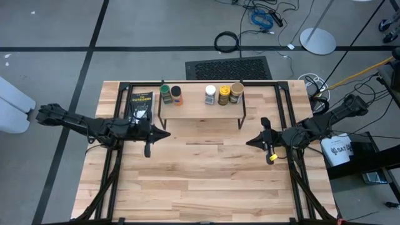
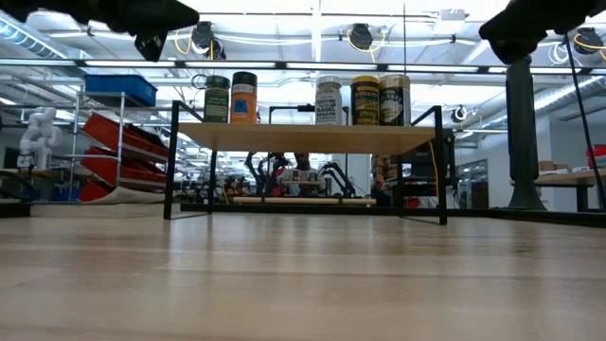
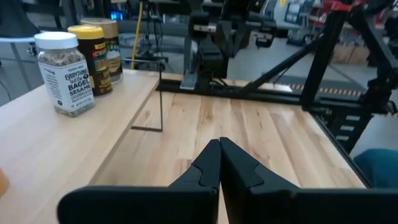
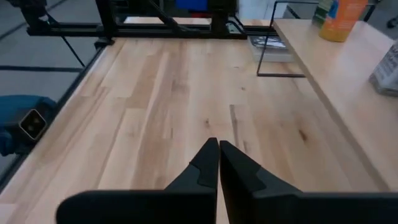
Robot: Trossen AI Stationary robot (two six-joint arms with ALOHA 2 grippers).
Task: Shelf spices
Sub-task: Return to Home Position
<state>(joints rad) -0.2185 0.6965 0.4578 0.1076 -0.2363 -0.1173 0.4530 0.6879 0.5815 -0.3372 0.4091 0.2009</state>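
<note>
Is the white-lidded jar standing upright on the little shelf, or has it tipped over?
Upright. The white-lidded jar stands on its base on the shelf, lid on top, beside the yellow-lidded jar.

Left end effector (image 3: 219, 163): fingers pressed together, over bare counter (image 3: 261, 137). Shelf (image 3: 56, 143) plank carries white-lid jar (image 3: 64, 73), upright; yellow-lid jar (image 3: 93, 62) just beside it; tan-lid jar (image 3: 114, 56) beyond. Other arm (image 3: 211, 43) across counter.

The shelf (image 1: 200, 110) is shown as a smooth, matt plank of light wood on thin black metal rods, the table (image 1: 200, 178) beneath the shelf as satin-finished wooden strips, and the white-lidded jar (image 3: 65, 74) on the shelf as clear-walled and paper-labelled.
</note>
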